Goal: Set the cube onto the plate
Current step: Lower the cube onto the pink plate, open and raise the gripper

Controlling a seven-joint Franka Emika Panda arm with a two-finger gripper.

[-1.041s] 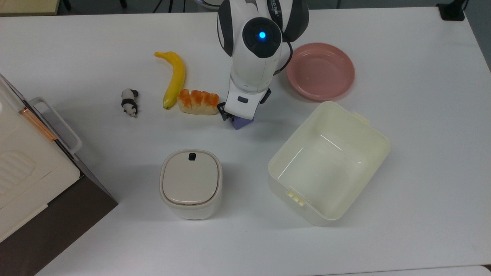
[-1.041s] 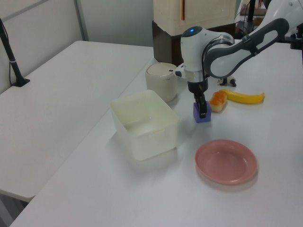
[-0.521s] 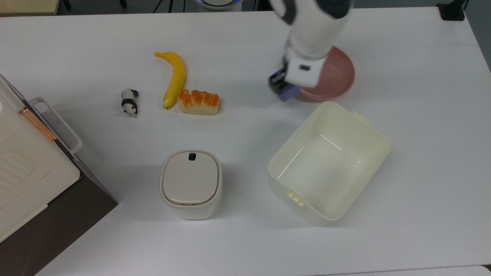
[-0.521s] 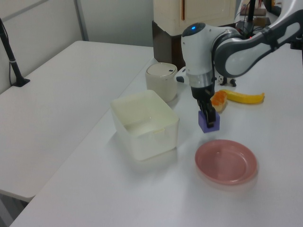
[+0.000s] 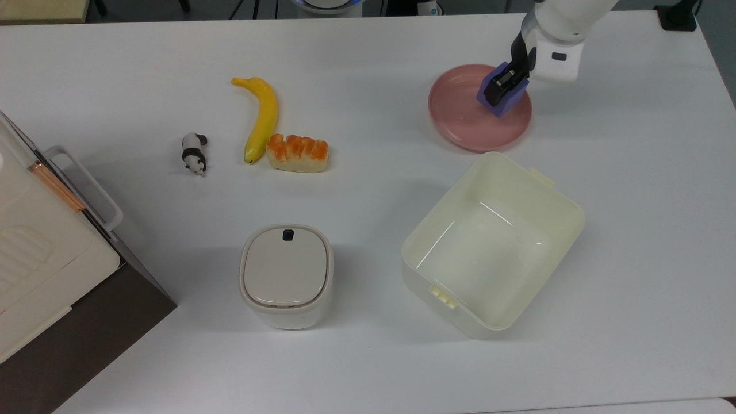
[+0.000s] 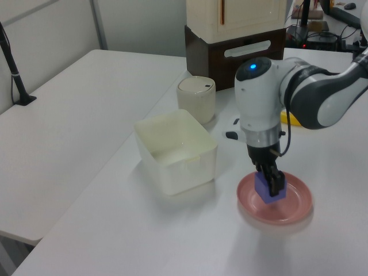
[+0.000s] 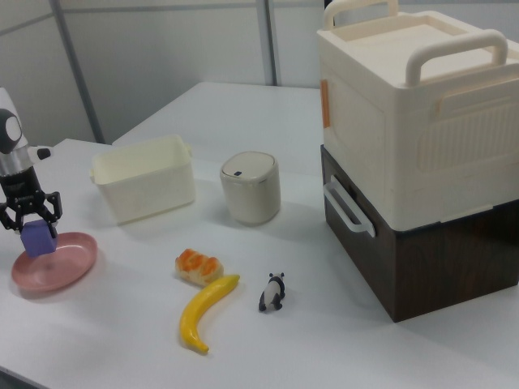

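Moved a good way since a second ago: gripper [image 5: 502, 87] was down by the bread [image 5: 297, 153], now hanging over the plate [image 5: 460, 123] with the cube [image 5: 501, 99] carried along. Half a second back, was only at the plate's near edge in the top view.

Fingers pinched on the cube, one black pad on each side, clear enough in the right view where the gripper [image 7: 30, 217] clamps the cube [image 7: 38, 238] from above. Cube sitting directly under the fingertips, over the plate [image 7: 65, 271]; can't tell for sure if touching the plate's surface or just above it. In the left view the cube [image 6: 268, 188] looks low, right over the middle of the plate [image 6: 293, 204], gripper [image 6: 272, 181] pointing straight down.

Cream tub [image 5: 552, 227] near the gripper, just past the plate's edge toward the bottom of the top view. Banana [image 5: 261, 118], bread and little panda [image 5: 194, 153] well away on the top view's left. Lidded bin [image 5: 286, 275] far off too, beyond the tub.
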